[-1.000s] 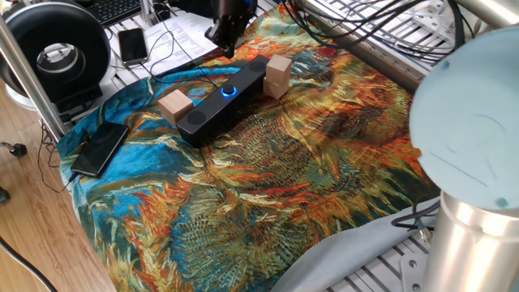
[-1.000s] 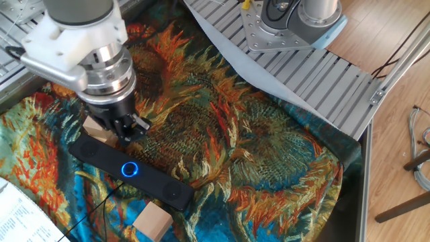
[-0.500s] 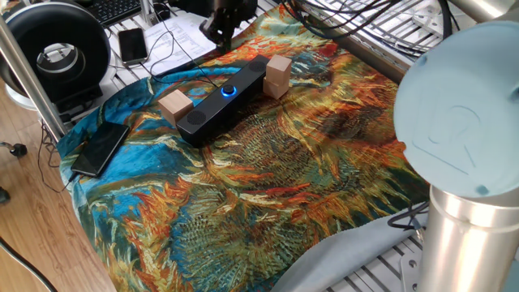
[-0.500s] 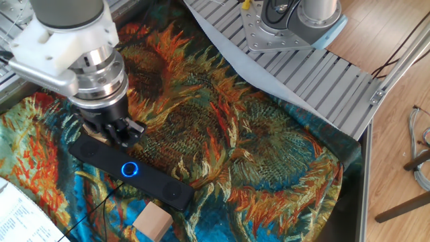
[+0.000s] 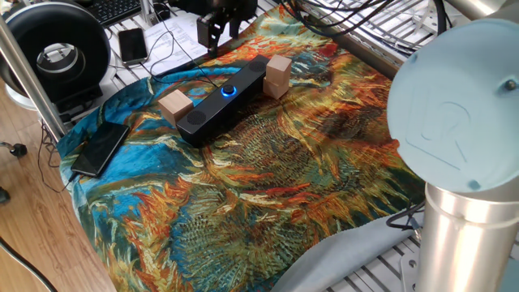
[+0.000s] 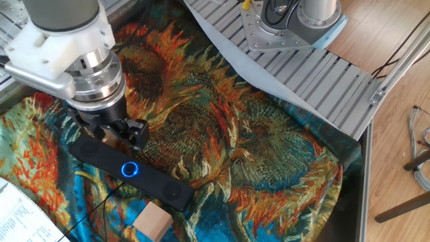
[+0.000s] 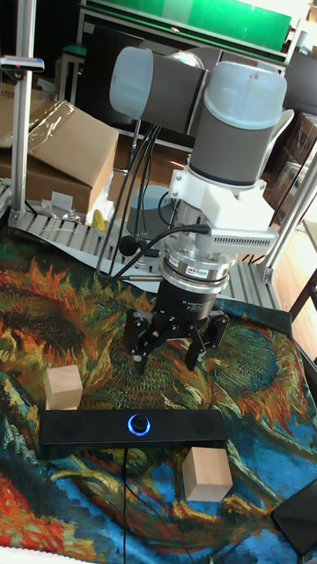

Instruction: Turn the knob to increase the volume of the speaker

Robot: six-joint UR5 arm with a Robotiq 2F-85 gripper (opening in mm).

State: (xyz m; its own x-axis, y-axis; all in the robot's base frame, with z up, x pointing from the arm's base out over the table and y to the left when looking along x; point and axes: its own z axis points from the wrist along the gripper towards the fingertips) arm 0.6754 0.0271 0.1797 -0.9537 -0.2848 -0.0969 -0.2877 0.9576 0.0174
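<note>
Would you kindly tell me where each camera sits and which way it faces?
One fixed view: behind the arm's base, facing the speaker; a grey arm joint fills the right.
The other fixed view: high opposite, facing the base; wrist and open claw show.
Tall fixed view: low, front-on; arm and claw above the knob.
All share the speaker.

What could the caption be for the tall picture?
Robot's open gripper hovers above the blue-lit knob on the black speaker.
</note>
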